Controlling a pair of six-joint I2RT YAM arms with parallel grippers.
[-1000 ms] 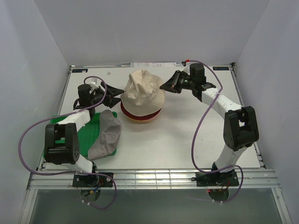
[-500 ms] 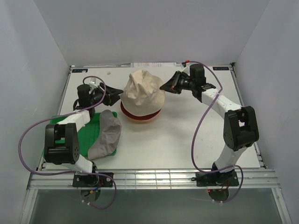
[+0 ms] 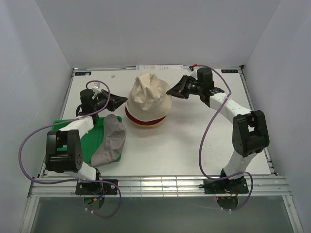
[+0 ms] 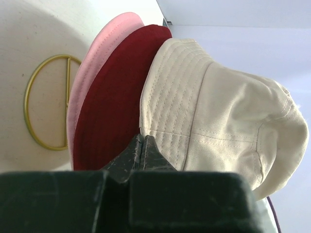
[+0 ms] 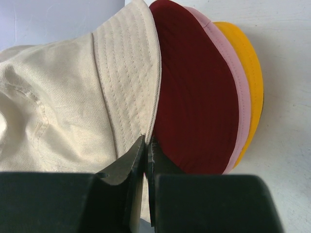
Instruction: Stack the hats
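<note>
A cream hat [image 3: 148, 94] tops the pile of hats in the middle of the table. Under it show the dark red hat [image 4: 116, 97], the pink hat [image 4: 92, 73] and the yellow-orange hat [image 5: 250, 82]. My left gripper [image 3: 125, 100] is at the pile's left side, its jaws pinched together on the edge of the cream brim [image 4: 165, 92]. My right gripper [image 3: 170, 91] is shut on the cream brim [image 5: 129, 73] at the right side, with cloth showing between its fingers. A grey hat [image 3: 111, 140] lies by itself at the front left.
A flat green tray [image 3: 87, 141] lies at the left front, partly under the grey hat. The gold wire stand [image 4: 66, 102] carries the pile; its ring base shows on the table. White walls close in the table on three sides.
My left gripper has gone from open to shut at the cream brim. The right arm and the hats have stayed put.
</note>
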